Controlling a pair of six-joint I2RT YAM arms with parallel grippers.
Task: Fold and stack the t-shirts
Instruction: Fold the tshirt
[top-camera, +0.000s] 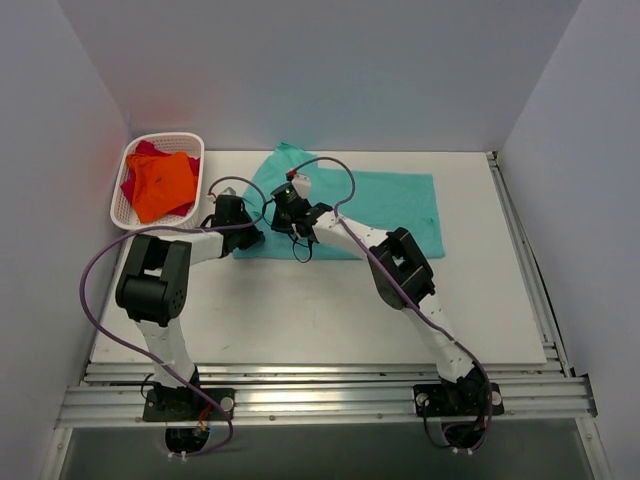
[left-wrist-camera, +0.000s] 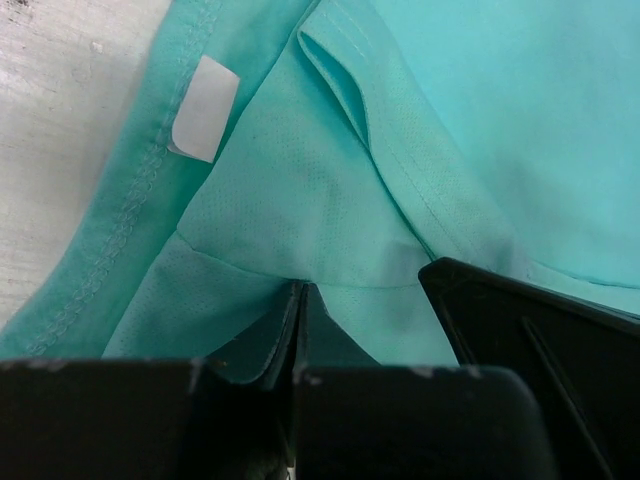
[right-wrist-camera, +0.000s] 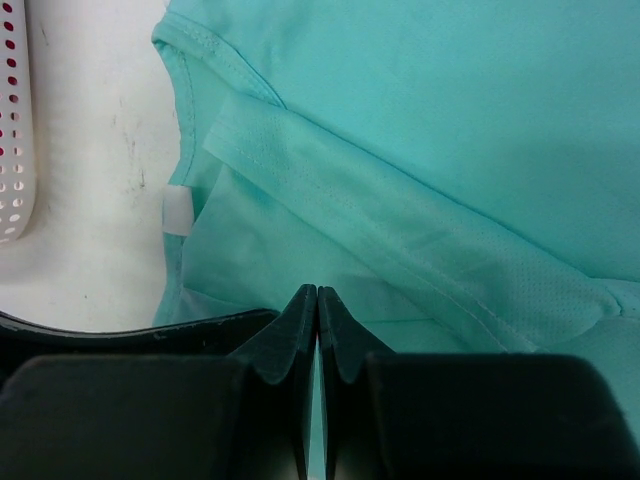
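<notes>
The teal-green t-shirt (top-camera: 390, 205) lies spread on the white table, its collar end to the left. My left gripper (top-camera: 245, 228) sits at that end, shut on a pinch of teal cloth (left-wrist-camera: 330, 200) just below the collar's white label (left-wrist-camera: 203, 108). Close to its right, my right gripper (top-camera: 285, 215) is shut on a fold of the same shirt (right-wrist-camera: 450, 120), with teal showing between its fingers. The orange t-shirt (top-camera: 162, 185) and the magenta-red one (top-camera: 145, 150) lie bunched in the basket.
The white lattice basket (top-camera: 195, 140) stands at the table's back left corner, its wall (right-wrist-camera: 12, 120) just left of the shirt's collar. Grey walls close in the table at the back and on both sides. A metal rail runs along the right edge.
</notes>
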